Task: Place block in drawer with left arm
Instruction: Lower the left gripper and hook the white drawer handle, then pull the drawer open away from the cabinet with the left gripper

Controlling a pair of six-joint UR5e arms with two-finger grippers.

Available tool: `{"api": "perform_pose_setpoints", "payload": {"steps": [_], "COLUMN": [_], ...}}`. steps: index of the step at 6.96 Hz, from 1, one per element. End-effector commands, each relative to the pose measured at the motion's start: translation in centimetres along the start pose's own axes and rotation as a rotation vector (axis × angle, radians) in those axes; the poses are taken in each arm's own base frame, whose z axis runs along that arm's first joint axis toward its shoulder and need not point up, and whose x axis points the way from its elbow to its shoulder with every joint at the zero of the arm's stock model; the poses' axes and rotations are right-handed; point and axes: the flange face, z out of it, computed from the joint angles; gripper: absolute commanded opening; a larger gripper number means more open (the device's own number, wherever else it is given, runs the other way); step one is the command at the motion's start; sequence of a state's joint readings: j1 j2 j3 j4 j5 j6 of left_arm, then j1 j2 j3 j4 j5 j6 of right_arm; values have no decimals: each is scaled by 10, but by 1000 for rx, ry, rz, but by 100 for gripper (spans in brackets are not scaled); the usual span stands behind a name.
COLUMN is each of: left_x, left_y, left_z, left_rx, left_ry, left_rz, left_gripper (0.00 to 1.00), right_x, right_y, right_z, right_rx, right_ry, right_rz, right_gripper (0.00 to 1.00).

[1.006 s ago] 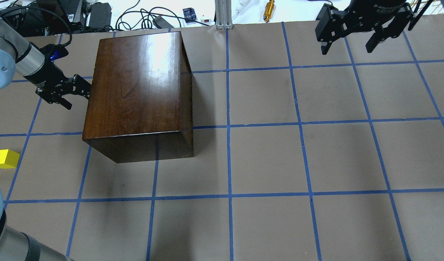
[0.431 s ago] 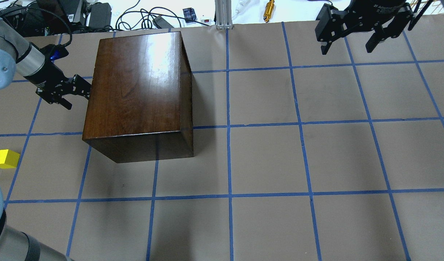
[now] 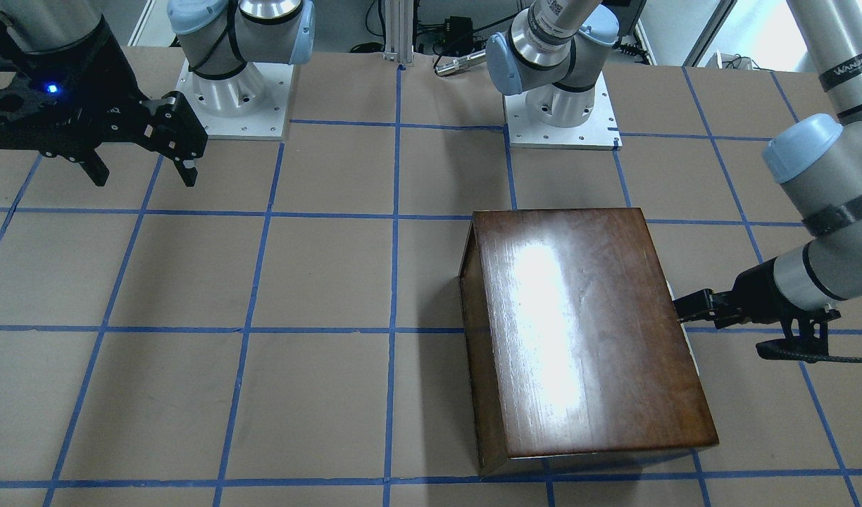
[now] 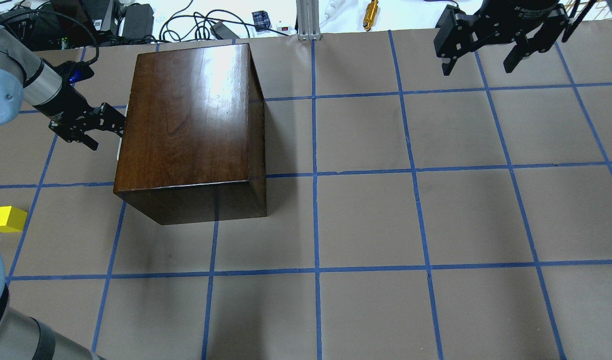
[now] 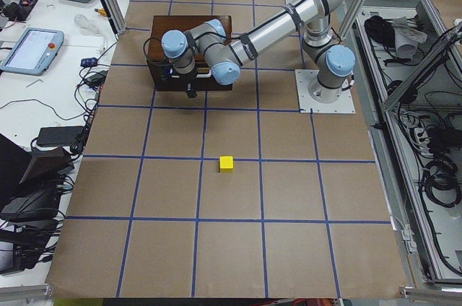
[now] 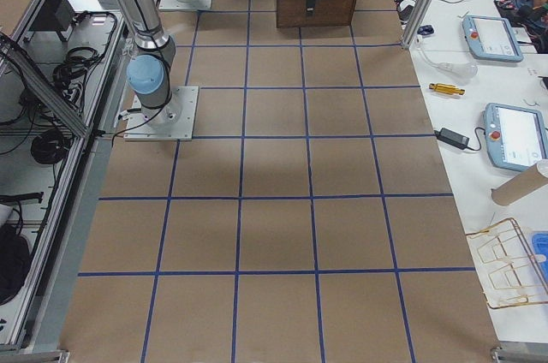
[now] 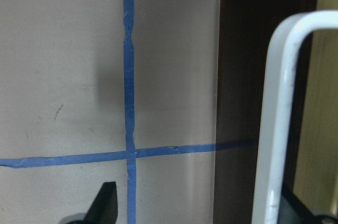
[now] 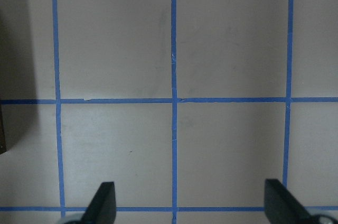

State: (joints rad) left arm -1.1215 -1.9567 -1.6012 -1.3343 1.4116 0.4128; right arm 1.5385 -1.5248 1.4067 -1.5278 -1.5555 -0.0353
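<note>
the jaws of the left gripper (image 4: 108,139) are spread wide at the handle side of the cabinet (image 4: 186,120). in the left wrist view one fingertip (image 7: 105,205) hangs over the desk (image 4: 366,220). the other sits just beside the white bar handle (image 7: 280,108), so the handle stands between them, close to the second finger and well apart from the first. whether that finger touches the bar cannot be told. the handle crosses the dark front of the drawer (image 7: 248,49). a pale tan strip shows past it, too close to tell what it is. from above, only a thin white sliver peeps out along the cabinet's top edge on that side.

behind the gripper the left arm (image 3: 818,274) reaches down from above beside the cabinet, a black braided cable (image 3: 811,355) looping under its wrist.

the block (image 4: 6,219) lies on the desk, well apart from the cabinet, out beyond its handle side and nearer the robot, touching nothing else.

the jaws of the right gripper (image 4: 477,69) are also spread and hold nothing. it hangs above the desk, well apart from the cabinet on the side opposite the handle, with blue tape (image 8: 174,100) lines below it.
</note>
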Motion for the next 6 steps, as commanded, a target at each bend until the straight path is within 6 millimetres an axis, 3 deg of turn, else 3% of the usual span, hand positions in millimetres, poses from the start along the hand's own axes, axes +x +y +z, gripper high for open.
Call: {"api": "perform_pose_setpoints", "payload": {"steps": [1,6], "left_x": [-9,-36], "left_y": [-1,4], "left_z": [-2,-11], "left_rx": [4,21], "left_ry": [0,1], "left_rz": [-7,-43], "left_gripper": [100,100], "right_x": [0,1], "right_y": [1,0], "right_z": [-1,-1], "right_rx": [2,1], "right_ry": [0,2], "right_rz": [0,1], "right_gripper": [100,100]}}
